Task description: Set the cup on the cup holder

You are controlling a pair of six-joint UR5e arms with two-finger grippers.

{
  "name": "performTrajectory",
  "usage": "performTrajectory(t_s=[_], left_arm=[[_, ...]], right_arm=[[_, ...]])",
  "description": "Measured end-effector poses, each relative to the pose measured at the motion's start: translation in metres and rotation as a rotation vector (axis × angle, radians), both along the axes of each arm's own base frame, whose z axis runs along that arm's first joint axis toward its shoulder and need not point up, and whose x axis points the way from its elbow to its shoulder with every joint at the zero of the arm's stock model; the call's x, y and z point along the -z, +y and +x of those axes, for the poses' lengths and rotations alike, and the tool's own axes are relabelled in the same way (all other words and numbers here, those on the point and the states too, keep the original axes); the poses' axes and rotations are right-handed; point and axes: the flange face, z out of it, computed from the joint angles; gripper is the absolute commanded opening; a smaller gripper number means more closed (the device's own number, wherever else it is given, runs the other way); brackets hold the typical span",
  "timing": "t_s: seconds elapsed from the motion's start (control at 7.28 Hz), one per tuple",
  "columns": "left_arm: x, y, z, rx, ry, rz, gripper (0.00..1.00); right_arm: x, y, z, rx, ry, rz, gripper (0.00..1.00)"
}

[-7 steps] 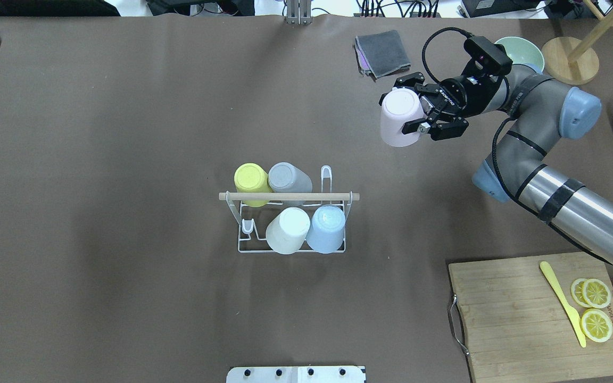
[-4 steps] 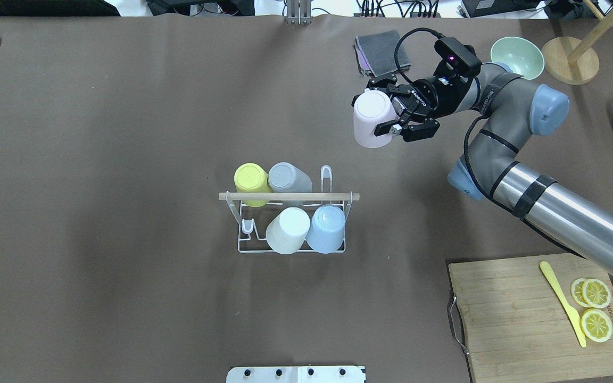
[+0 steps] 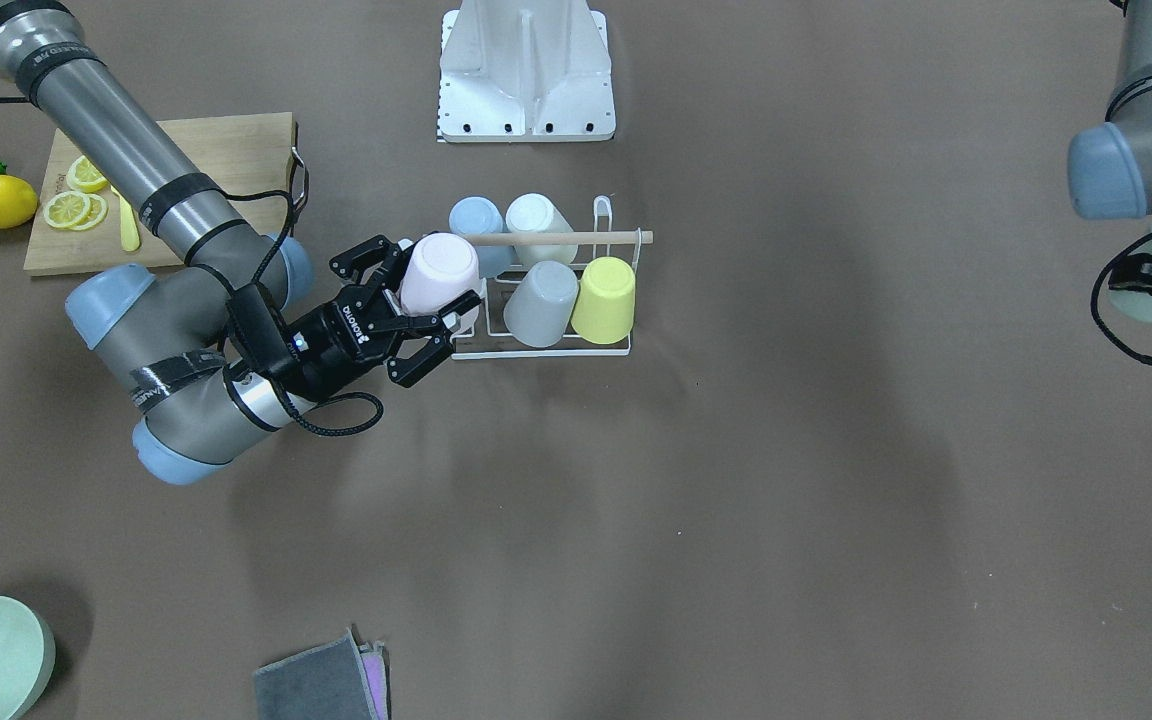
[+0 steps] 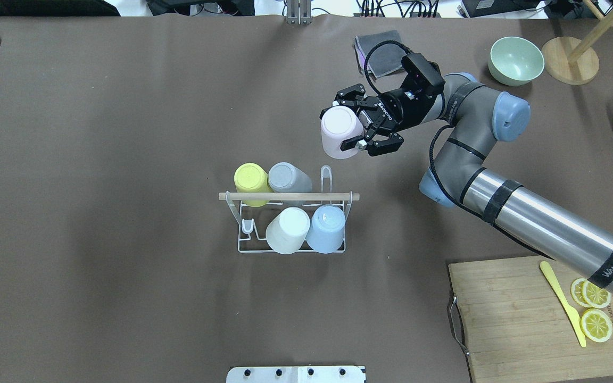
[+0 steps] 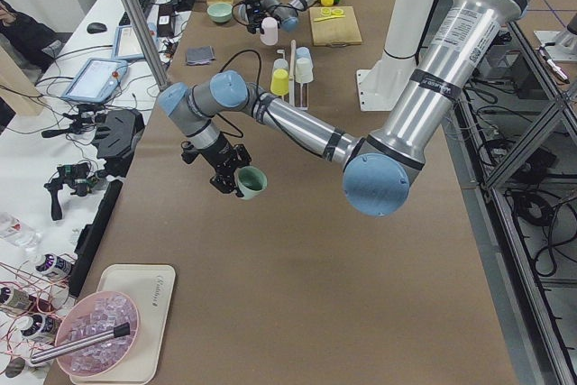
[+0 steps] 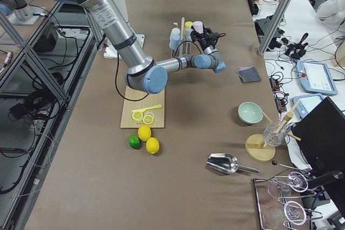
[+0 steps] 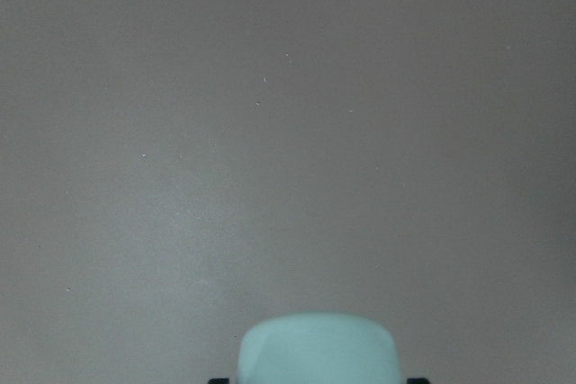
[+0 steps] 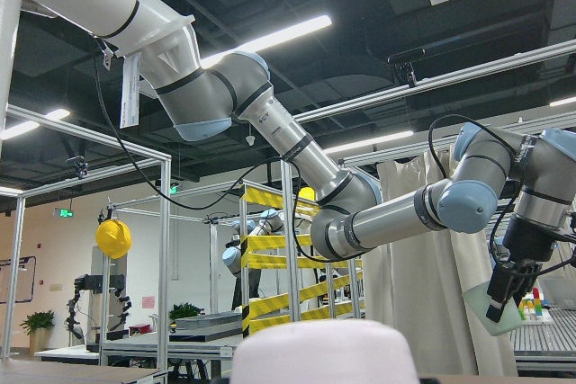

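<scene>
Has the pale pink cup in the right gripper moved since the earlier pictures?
Yes. In the overhead view the pale pink cup, shut in the right gripper, has moved left, nearer the white wire cup holder, which stayed put.

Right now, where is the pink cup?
In the overhead view the pale pink cup is right of centre, held upside down in the right arm's jaws, just beyond the top edge of the white wire cup holder.
</scene>
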Motion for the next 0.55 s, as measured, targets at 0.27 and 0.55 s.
performTrajectory(t_s=[0.27, 0.55], left_arm=[[0.0, 0.0, 0.0, 0.0, 0.0, 0.001, 0.0], [0.001, 0.0, 0.0, 0.001, -0.001, 0.0, 0.0]], right_arm=[[0.0, 0.012, -0.017, 0.002, -0.006, 0.017, 0.22], [0.001, 0.025, -0.033, 0.013, -0.008, 0.029, 0.22]])
